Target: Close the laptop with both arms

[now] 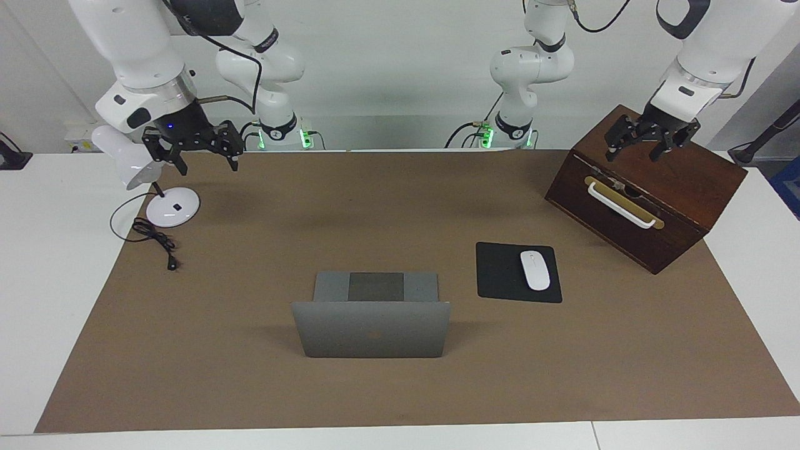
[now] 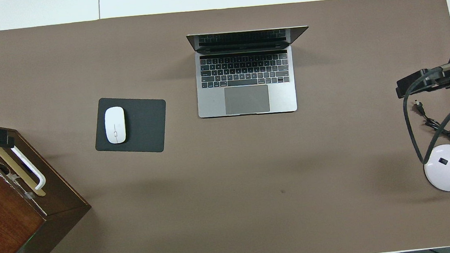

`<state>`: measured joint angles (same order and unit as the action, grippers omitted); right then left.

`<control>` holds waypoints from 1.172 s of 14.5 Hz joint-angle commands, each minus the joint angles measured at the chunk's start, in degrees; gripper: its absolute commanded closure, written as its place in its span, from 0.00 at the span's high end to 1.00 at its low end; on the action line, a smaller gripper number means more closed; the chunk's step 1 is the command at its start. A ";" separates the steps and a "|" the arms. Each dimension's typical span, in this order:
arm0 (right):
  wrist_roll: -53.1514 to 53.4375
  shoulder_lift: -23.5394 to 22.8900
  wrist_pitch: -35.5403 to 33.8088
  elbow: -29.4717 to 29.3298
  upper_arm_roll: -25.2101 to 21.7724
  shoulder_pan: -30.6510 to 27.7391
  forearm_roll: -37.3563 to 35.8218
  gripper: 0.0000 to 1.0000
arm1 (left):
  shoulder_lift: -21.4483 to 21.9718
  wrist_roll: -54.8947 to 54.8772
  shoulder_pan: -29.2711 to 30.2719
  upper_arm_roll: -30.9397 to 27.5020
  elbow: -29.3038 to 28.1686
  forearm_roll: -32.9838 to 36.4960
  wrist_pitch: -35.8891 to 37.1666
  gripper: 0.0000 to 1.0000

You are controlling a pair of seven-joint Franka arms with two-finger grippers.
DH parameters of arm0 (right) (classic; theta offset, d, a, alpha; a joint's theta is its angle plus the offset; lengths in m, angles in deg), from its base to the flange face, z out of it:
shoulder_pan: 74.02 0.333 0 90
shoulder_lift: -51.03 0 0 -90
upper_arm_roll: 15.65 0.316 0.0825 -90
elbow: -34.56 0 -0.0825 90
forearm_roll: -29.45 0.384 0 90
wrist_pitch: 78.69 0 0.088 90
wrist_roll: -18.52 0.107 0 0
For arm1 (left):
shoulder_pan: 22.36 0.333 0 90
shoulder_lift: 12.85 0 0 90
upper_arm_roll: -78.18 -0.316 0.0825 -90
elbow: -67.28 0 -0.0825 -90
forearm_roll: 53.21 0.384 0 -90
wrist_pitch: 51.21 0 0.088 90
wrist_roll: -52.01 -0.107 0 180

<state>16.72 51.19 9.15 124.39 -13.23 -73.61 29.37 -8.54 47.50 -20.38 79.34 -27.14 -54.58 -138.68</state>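
- The laptop (image 1: 372, 322) stands open on the brown mat (image 1: 400, 387), about midway between the two ends of the table and farther from the robots than the mouse pad.
- Its lid is raised and close to upright, with the screen facing the robots and the logo side facing away; the keyboard (image 2: 244, 70) and trackpad lie flat on the side nearer the robots.
- The left gripper (image 1: 650, 139) hangs in the air over the top of the wooden box (image 1: 650, 206), fingers spread apart and empty.
- The right gripper (image 1: 200, 150) hangs in the air over the mat's edge, beside the white desk lamp (image 1: 172, 209), fingers also spread apart and empty.
- Both arms wait well apart from the laptop; neither touches it.
- A black mouse pad (image 1: 503, 275) lies beside the laptop toward the left arm's end, with a white mouse (image 1: 535, 270) on it.
- The wooden box sits at the left arm's end with its white handle (image 1: 622, 203) facing away from the robots.
- The lamp's black cord (image 1: 156, 240) is coiled on the mat next to its round base.
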 commanded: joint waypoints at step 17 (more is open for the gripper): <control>-2.50 1.42 1.81 -0.88 -2.78 -0.06 -0.27 1.00 | 1.75 0.73 0.23 0.16 -2.26 0.75 -1.39 1.00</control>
<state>16.28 51.95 9.44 123.54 -16.29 -73.61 29.37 -8.53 47.52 -20.38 79.33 -27.20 -54.58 -138.85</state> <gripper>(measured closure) 0.000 0.000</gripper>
